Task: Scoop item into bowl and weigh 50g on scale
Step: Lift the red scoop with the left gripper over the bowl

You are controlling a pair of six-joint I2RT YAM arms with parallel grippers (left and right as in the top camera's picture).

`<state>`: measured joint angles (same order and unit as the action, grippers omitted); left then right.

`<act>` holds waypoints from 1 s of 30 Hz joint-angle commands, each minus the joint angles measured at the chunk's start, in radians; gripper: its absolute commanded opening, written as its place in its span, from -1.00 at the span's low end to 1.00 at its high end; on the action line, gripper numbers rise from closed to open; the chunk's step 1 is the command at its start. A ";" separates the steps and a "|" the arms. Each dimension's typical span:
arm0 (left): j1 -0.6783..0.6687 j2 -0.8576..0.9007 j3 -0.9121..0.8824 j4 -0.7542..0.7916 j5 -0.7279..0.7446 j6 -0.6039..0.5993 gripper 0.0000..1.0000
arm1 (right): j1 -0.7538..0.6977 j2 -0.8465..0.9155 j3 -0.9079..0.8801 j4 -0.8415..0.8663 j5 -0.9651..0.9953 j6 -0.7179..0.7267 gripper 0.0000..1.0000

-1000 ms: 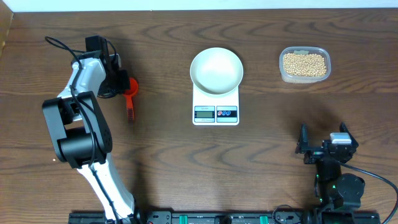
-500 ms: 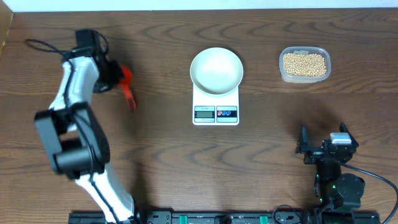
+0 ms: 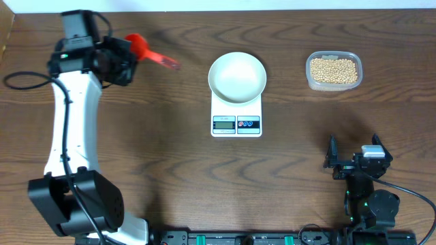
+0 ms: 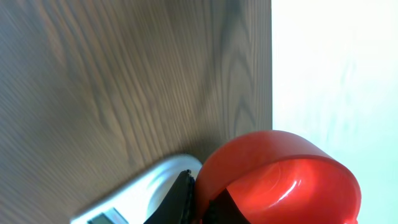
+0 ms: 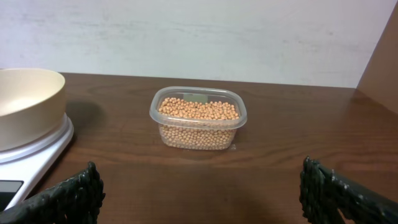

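The white bowl (image 3: 237,76) stands on the white scale (image 3: 236,116) at mid-table; both also show in the right wrist view, bowl (image 5: 25,102) and scale (image 5: 37,152). The tan beans (image 3: 333,70) fill a clear container (image 5: 198,117) at the back right. My left gripper (image 3: 126,58) is shut on a red scoop (image 3: 139,46), held above the table at the back left, its handle pointing right toward the bowl. The scoop cup (image 4: 280,177) shows at the lower right of the left wrist view. My right gripper (image 3: 354,158) is open and empty at the front right, facing the container.
The table's back edge and a pale wall lie just behind the left gripper. A black rail runs along the front edge (image 3: 225,238).
My left arm has lifted the red scoop off the table and swung it back and right; the scoop handle now points toward the bowl. The right arm has not moved.
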<state>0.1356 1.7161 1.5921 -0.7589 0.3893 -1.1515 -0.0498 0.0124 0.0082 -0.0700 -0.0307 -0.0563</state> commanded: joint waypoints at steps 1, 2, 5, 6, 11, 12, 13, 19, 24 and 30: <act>-0.075 0.006 0.003 -0.002 0.052 -0.081 -0.86 | 0.005 -0.005 -0.003 -0.002 -0.009 -0.001 0.99; -0.096 0.006 0.003 -0.001 0.052 -0.081 -0.86 | 0.005 -0.005 -0.003 -0.002 -0.009 -0.001 0.98; -0.148 0.006 0.003 0.018 0.053 -0.081 -0.86 | 0.005 -0.005 -0.003 -0.002 -0.009 -0.001 0.99; -0.166 0.006 0.003 0.029 0.053 -0.082 -0.86 | 0.005 -0.005 -0.003 -0.002 -0.009 -0.001 0.98; -0.246 0.006 0.003 0.092 0.079 -0.086 -0.86 | 0.005 -0.005 -0.003 -0.002 -0.008 -0.001 0.99; -0.262 0.005 0.003 0.095 0.078 -0.093 -0.85 | 0.005 -0.005 -0.003 -0.002 -0.008 -0.001 0.99; -0.277 0.005 0.003 0.095 0.078 -0.094 -0.86 | 0.005 -0.005 -0.003 -0.002 -0.008 -0.001 0.99; -0.369 0.006 0.003 0.104 0.064 -0.103 -0.85 | 0.005 -0.005 -0.003 0.030 -0.006 -0.001 0.99; -0.397 0.006 0.003 0.117 0.062 -0.103 -0.86 | 0.005 -0.005 -0.003 0.076 -0.134 0.000 0.99; -0.397 0.006 0.003 0.117 0.045 -0.103 -0.86 | 0.005 -0.005 -0.003 0.202 -0.384 -0.001 0.99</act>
<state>-0.2619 1.7168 1.5921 -0.6456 0.4431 -1.2533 -0.0502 0.0124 0.0071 0.0753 -0.2188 -0.0563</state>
